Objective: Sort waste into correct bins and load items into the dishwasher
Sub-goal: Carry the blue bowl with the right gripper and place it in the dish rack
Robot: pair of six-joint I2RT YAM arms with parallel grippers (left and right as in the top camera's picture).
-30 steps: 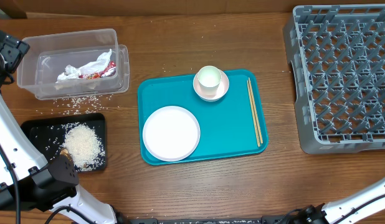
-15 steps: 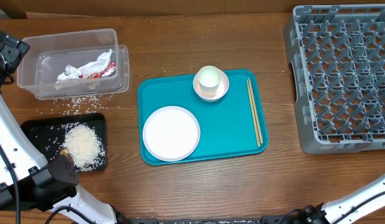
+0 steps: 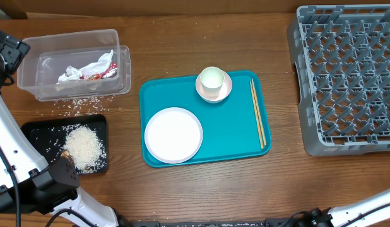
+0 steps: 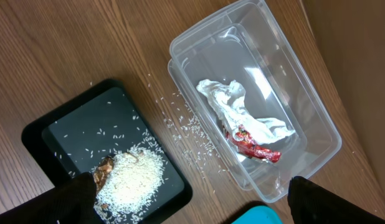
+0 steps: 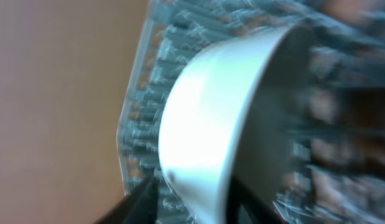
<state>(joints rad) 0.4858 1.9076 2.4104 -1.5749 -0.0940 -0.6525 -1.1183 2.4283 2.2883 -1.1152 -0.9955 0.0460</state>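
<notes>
My left gripper [image 4: 192,208] hangs spread wide and empty over the clear tub [image 4: 317,124] with the napkin [image 4: 227,102] and red wrapper [image 4: 255,146], while at my right gripper [image 5: 192,208] the pale bowl [image 5: 205,124] blurs against the grey rack [image 5: 152,74], held or released I cannot tell.

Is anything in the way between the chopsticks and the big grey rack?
Nothing visible. Only bare wooden table lies between the chopsticks and the grey rack. The low rim of the teal tray runs beside the chopsticks on that side.
</notes>
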